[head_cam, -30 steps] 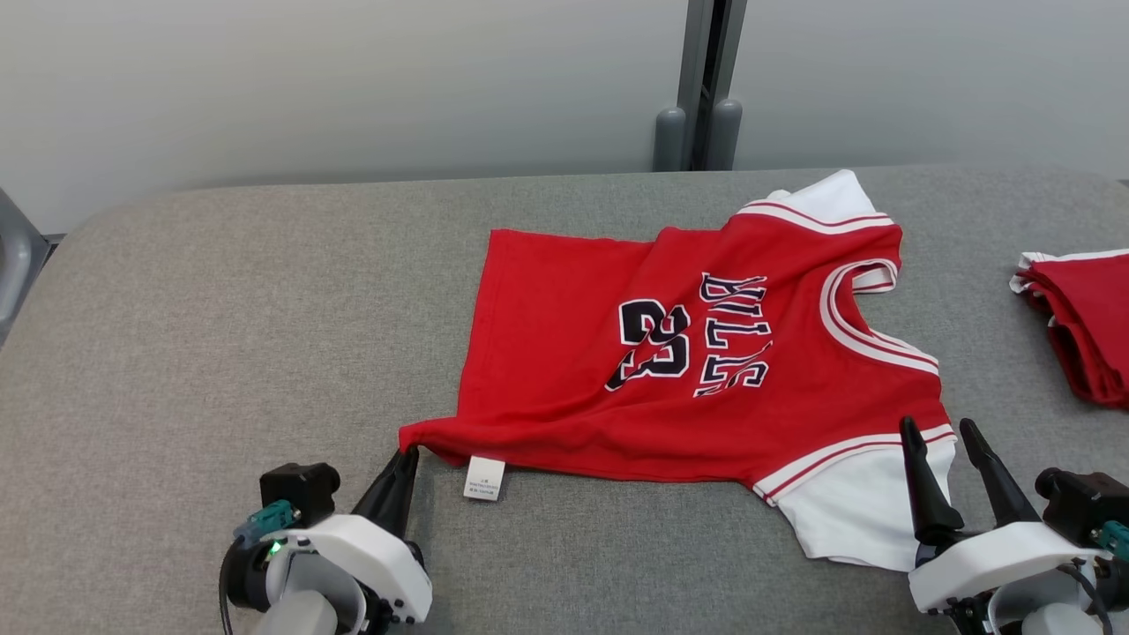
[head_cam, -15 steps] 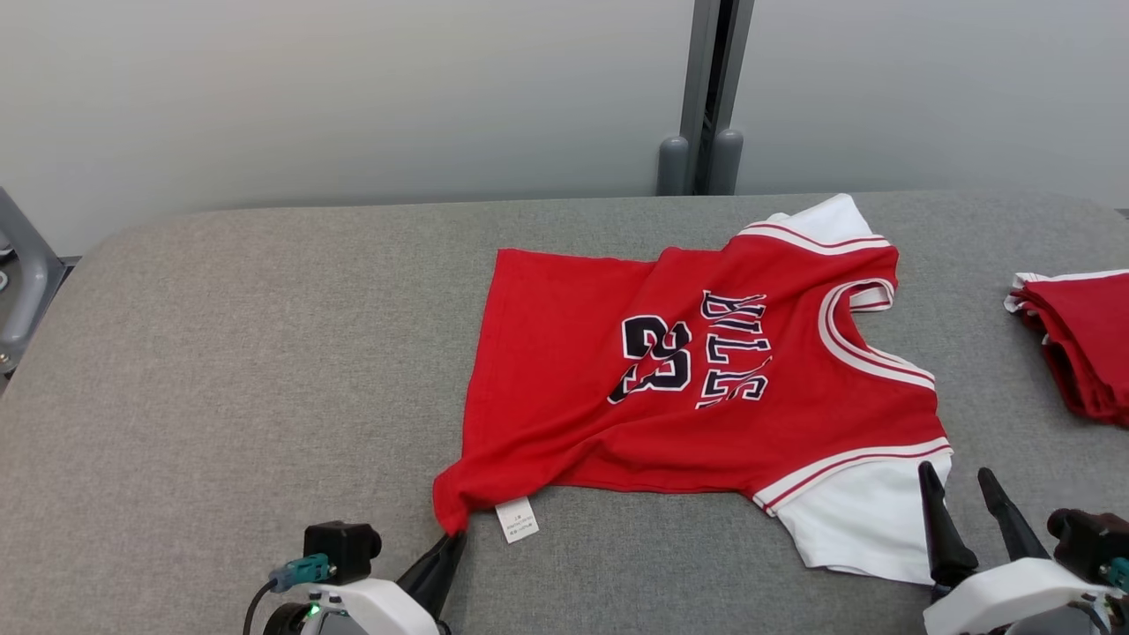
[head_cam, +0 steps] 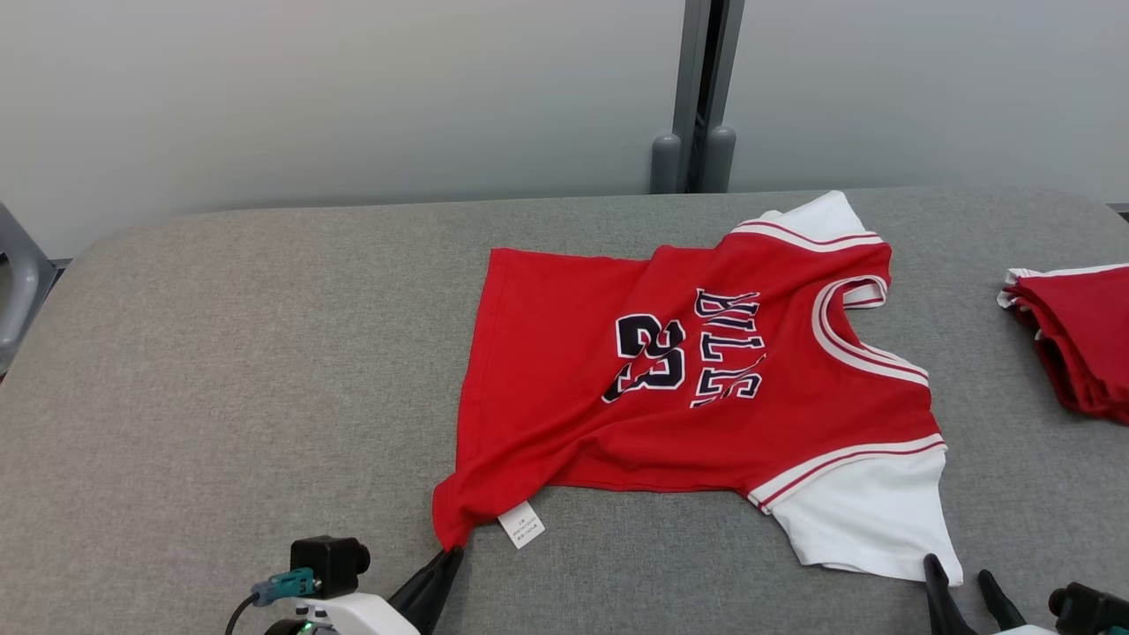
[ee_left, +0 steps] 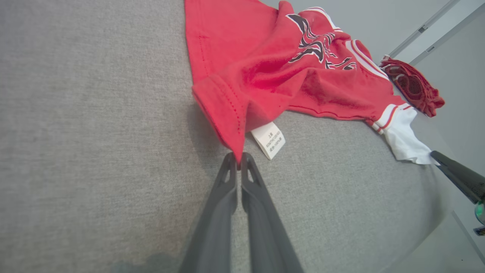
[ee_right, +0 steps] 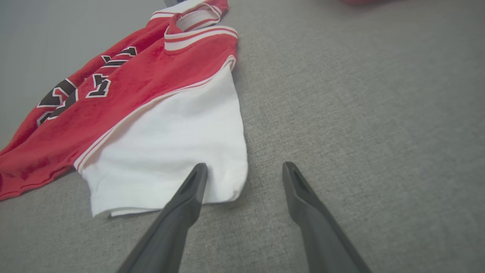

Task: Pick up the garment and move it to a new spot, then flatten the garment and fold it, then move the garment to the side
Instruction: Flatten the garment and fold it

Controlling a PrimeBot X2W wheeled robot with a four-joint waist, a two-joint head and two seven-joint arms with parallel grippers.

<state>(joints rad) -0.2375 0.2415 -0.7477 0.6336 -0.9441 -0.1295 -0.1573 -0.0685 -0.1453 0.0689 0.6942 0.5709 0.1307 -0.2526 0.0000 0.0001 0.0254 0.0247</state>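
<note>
Garment: the garment (head_cam: 688,379) lies printed side up on the middle-right of the desk (head_cam: 220,370), neck toward the right. Creases run to its near-left corner.
Left hand: the left hand (ee_left: 237,161) has its 2 fingers closed, pinching the very tip of the hem corner (ee_left: 223,110), just beside the care label (ee_left: 269,139).
Right hand: the right hand (ee_right: 244,167) is spread wide and holds nothing, poised at the outer edge of the white sleeve (ee_right: 170,148).
Handling: likely light and limp, and it bunches toward any single pull. It is neither fragile nor slippery.
Hold points: doubled seams should suit best, such as the hem corners and sleeve edge. A tip-only pinch may slip.
Materials: soft red knit with a stitched hem, striped white trim and a dark "23" print.
Desk: grey woven padding.
Nearby: a folded red pile (head_cam: 1072,339) sits at the far right.
</note>
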